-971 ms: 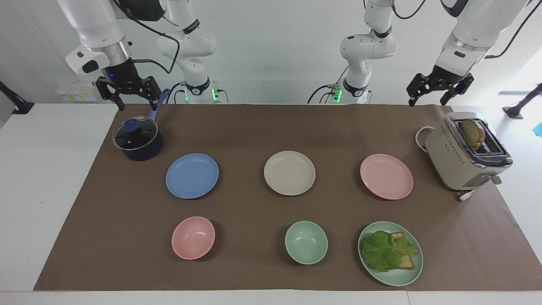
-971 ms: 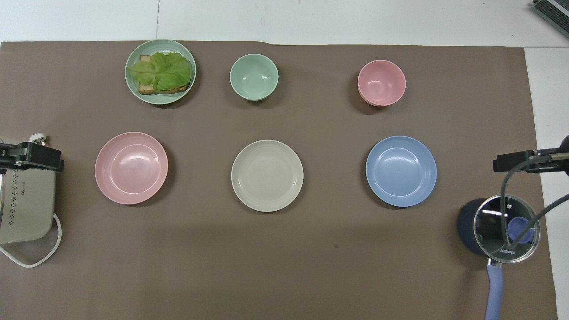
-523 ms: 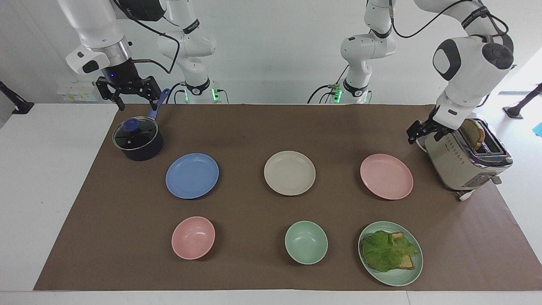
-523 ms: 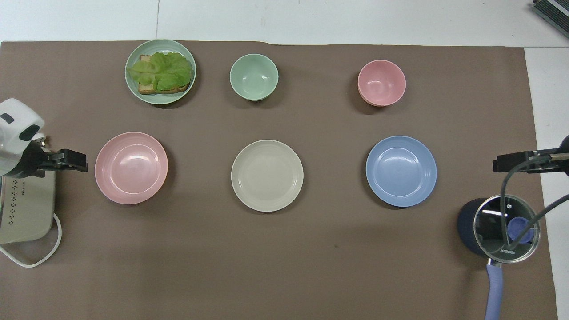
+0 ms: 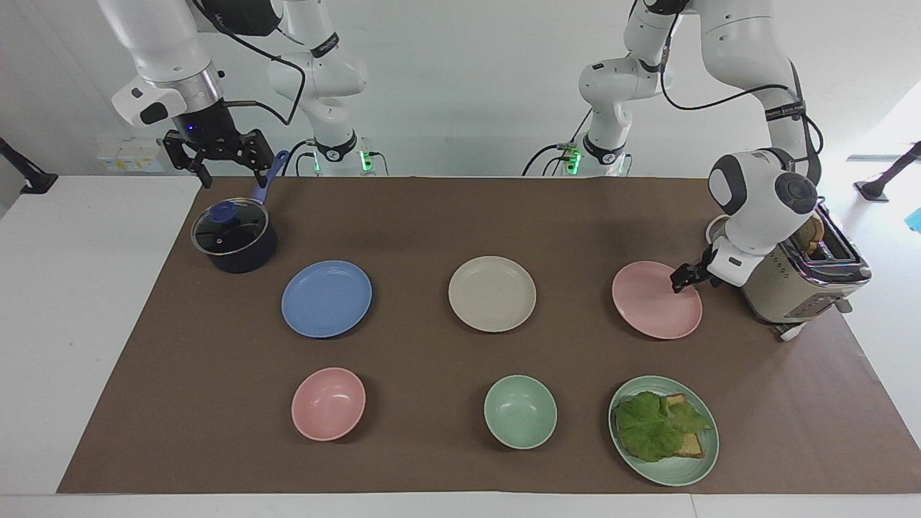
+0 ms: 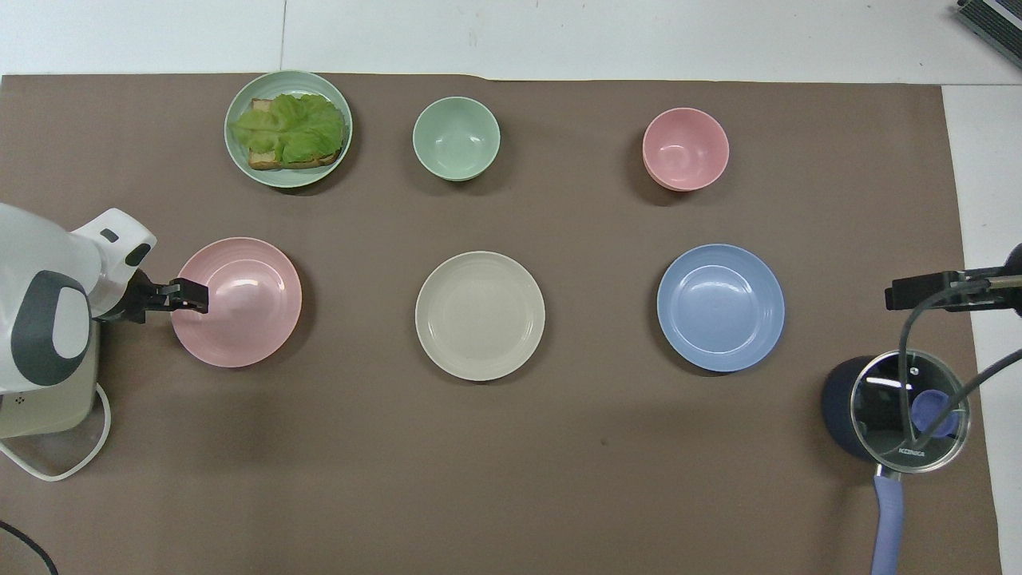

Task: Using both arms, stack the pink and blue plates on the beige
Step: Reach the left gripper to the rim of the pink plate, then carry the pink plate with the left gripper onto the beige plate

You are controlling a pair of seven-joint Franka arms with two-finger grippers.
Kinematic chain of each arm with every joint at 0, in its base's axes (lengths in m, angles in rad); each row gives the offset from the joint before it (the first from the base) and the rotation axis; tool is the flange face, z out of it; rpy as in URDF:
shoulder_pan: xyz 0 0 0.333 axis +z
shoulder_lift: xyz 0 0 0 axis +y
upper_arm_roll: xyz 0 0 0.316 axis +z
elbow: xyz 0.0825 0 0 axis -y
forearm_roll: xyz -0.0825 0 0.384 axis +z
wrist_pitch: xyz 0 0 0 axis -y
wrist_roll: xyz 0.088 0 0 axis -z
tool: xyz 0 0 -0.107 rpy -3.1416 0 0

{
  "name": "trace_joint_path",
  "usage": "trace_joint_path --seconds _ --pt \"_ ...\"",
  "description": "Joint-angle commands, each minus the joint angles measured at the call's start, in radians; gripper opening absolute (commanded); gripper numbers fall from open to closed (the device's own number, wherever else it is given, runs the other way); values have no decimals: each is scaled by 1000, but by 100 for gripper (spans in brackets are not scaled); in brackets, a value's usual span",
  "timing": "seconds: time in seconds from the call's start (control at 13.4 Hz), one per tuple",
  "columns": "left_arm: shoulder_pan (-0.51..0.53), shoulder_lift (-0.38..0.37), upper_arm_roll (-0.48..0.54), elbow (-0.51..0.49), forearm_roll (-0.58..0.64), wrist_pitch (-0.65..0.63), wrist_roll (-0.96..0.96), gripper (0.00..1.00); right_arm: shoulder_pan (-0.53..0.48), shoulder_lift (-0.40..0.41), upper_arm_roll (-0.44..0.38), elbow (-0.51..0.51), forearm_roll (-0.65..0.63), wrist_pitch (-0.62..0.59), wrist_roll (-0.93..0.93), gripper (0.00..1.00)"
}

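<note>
Three equal plates lie in a row on the brown mat. The beige plate (image 5: 492, 293) (image 6: 480, 315) is in the middle, the blue plate (image 5: 326, 298) (image 6: 720, 307) toward the right arm's end, the pink plate (image 5: 651, 306) (image 6: 247, 307) toward the left arm's end. My left gripper (image 5: 682, 279) (image 6: 190, 295) is low at the pink plate's rim on the toaster side, open, its tips over the edge and holding nothing. My right gripper (image 5: 224, 164) waits open in the air beyond the pot, on the side away from its handle.
A beige toaster (image 5: 784, 295) with bread stands just beside the left arm's wrist. A dark lidded pot (image 5: 234, 237) sits near the blue plate. Farther from the robots lie a pink bowl (image 5: 328, 403), a green bowl (image 5: 520, 411) and a green plate (image 5: 673, 475) with lettuce and toast.
The left arm has swung down from above the toaster to the pink plate's rim. The right arm and all plates have stayed where they were.
</note>
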Motion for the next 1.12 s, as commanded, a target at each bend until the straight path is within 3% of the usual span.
trace_joint_path --seconds 0.0,0.15,0.22,0.3,0.37,0.75,0.9,1.05 --pt "11 -51 -7 -67 -12 21 -8 100 -6 -19 1 -16 -12 -8 -24 100" --pt "11 -47 -7 -92 -12 32 -9 100 -6 -19 1 -16 -12 -8 -24 100" --pt "13 -45 -7 -84 -12 22 -11 62 -6 -19 1 -16 -12 -8 -24 100" --pt "13 -44 -7 -81 -12 17 -6 13 -6 -19 1 -16 -12 -8 -24 100" --pt "11 -41 -7 -77 -12 14 -6 0 -6 -19 1 -16 -12 -8 -24 100" --pt "14 -39 -7 -23 -12 -67 1 0 -6 -19 1 -16 -12 -8 -24 100" --pt "33 -59 -13 61 -24 -231 8 0 -6 -19 1 -16 -12 -8 -24 100" --pt "27 -65 -10 187 -113 -404 6 0 -6 -19 1 -16 -12 -7 -24 100"
